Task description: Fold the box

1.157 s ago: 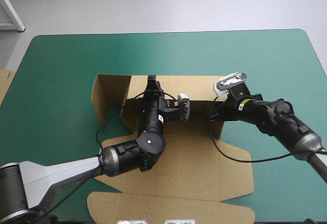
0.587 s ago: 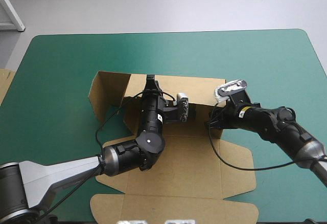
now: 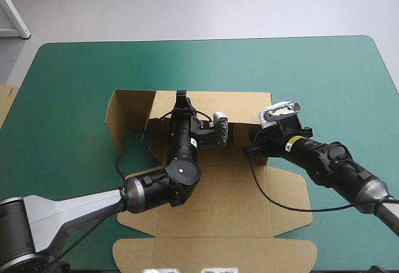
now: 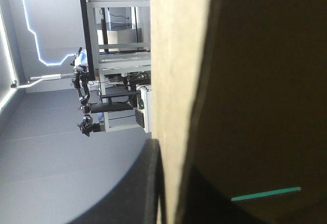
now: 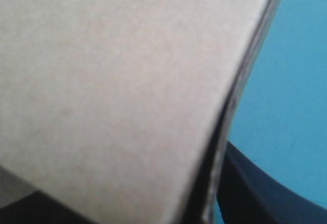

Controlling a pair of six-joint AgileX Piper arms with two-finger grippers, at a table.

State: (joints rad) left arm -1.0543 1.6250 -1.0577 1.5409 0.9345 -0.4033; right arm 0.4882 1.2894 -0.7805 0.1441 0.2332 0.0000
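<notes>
The brown box (image 3: pixel 224 204) lies as a cut sheet on the teal-green cover, its back wall raised and a side flap standing at the left end. My left gripper (image 3: pixel 181 100) reaches up to the back wall's top edge near the middle. In the left wrist view the board edge (image 4: pixel 176 81) runs between the black fingers (image 4: pixel 145 188), which are all but shut on it. My right gripper (image 3: pixel 254 143) is at the wall's right end. There the board (image 5: pixel 117 81) fills the right wrist view, with a black finger (image 5: pixel 255 193) pressed beside it.
An edge of more brown board (image 3: pixel 5 101) shows at the table's left edge. Bare teal-green cover (image 3: pixel 324 80) lies beyond and to the right of the box. The box's front flaps reach close to the table's near edge.
My right gripper has moved left and a little nearer along the wall's right end. The left side flap has shifted slightly left. The left gripper keeps its hold on the back wall.
</notes>
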